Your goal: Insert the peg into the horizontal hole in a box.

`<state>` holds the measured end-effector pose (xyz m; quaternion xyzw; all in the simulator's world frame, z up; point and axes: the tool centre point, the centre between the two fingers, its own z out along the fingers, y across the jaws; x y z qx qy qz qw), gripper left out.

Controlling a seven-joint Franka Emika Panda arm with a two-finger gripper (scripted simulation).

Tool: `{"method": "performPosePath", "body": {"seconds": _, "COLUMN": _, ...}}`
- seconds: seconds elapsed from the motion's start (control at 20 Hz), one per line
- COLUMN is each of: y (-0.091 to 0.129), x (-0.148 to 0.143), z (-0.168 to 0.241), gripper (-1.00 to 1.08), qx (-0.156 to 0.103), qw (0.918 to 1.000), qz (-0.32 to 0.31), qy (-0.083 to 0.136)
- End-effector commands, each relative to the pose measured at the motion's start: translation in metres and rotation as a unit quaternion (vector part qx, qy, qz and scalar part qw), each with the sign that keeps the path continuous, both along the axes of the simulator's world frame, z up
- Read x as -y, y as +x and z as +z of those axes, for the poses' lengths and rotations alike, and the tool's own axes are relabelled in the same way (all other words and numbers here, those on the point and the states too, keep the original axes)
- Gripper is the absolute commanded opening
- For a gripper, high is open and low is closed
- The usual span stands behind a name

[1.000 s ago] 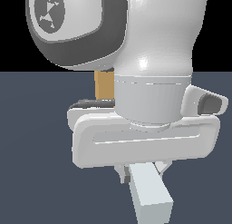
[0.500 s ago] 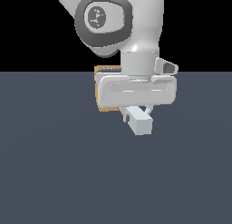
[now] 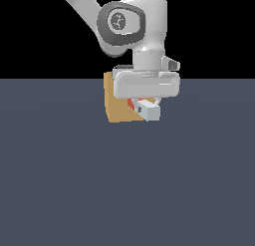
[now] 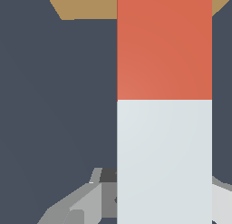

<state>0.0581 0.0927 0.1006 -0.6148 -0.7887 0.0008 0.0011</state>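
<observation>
My gripper (image 3: 147, 103) is shut on the peg (image 3: 148, 110) and holds it level just in front of the tan box (image 3: 118, 109). In the exterior view the peg's white end faces the camera and a bit of its orange-red half (image 3: 131, 104) shows against the box face. In the wrist view the peg (image 4: 164, 105) runs from top to bottom of the frame, white near the fingers (image 4: 86, 202), orange-red toward the box (image 4: 86, 4). The hole is hidden behind the peg and gripper.
The dark grey-blue floor (image 3: 127, 190) spreads all around the box. The arm's wrist and link (image 3: 129, 26) hang above the box. No other object is in view.
The gripper with the peg has moved away from the camera toward the box, appearing smaller. The orange-red end now lies against the box face.
</observation>
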Motion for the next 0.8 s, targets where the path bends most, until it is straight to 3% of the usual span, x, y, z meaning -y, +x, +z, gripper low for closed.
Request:
{"method": "performPosePath", "body": {"seconds": 0.0, "y": 0.0018, "x": -0.0082, "z": 0.0043, "gripper": -1.00, "qx": 0.001, "qw": 1.0000, "qz": 0.001, "qy": 0.000}}
{"method": "performPosePath", "body": {"seconds": 0.75, "y": 0.0032, "x": -0.0083, "z": 0.0037, "gripper": -1.00, "qx": 0.001, "qw": 1.0000, "qz": 0.002, "qy": 0.000}}
